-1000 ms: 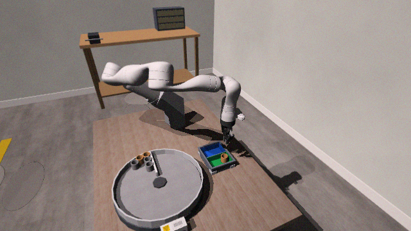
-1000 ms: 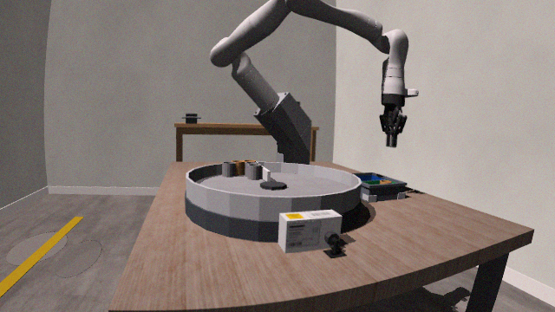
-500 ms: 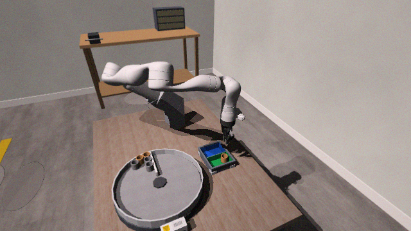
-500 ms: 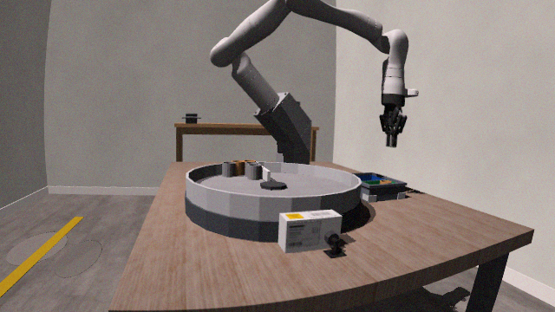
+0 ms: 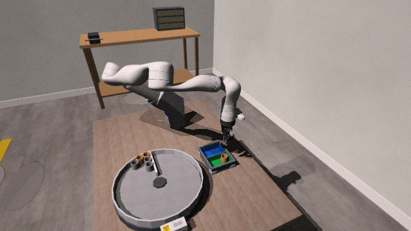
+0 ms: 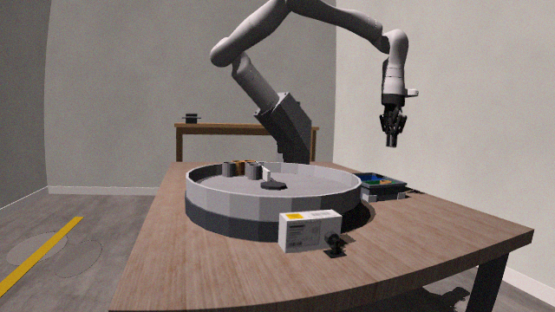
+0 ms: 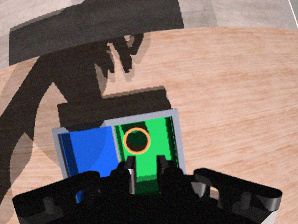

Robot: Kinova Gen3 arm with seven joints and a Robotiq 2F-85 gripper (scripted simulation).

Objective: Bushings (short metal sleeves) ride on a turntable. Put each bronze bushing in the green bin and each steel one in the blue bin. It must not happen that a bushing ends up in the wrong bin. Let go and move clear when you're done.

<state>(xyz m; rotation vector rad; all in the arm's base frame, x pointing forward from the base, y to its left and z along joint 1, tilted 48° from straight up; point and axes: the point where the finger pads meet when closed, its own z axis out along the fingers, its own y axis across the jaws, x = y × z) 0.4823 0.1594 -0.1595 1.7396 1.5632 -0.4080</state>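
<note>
On the wooden table [image 5: 250, 196] [image 6: 416, 234] [image 7: 225, 90], the round turntable [image 5: 154, 205] [image 6: 243, 209] stands beside a grey tray [image 5: 204, 160] [image 6: 386, 191] [image 7: 181, 150], which is divided into the blue bin [image 5: 213, 151] [image 6: 368, 177] [image 7: 87, 150] and the green bin [image 5: 214, 162] [image 7: 161, 135]. In the green bin one bronze bushing [image 5: 224, 160] [image 6: 385, 182] [image 7: 124, 140] stands upright; in the blue bin no bushing is seen. On the turntable there are five more, grouped close together near the rim: two bronze bushings [image 5: 140, 160] and three steel bushings [image 5: 149, 166] [image 6: 254, 172]. A thin white bar [image 5: 155, 165] [image 6: 266, 174] stands just beside this group, reaching inward from the rim side toward the dark hub [image 5: 159, 182] [image 6: 273, 185]; together with the raised rim, it limits the room around them.

The gripper [image 5: 227, 140] [image 6: 391, 145] [image 7: 146, 166] hangs above the tray's level, pointing down, well apart from the turntable. Its fingers are only a little open, and nothing is between them.

At the turntable's front stands a white box [image 5: 174, 224] [image 6: 310, 231] with a yellow label, and near it a small black device [image 6: 334, 244]. Behind the arm there is a wooden bench [image 5: 138, 38] [image 6: 225, 126], bearing a drawer cabinet [image 5: 170, 18].

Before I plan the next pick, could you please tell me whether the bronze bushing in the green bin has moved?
No; the bronze bushing stands at the same spot against the green bin.
</note>
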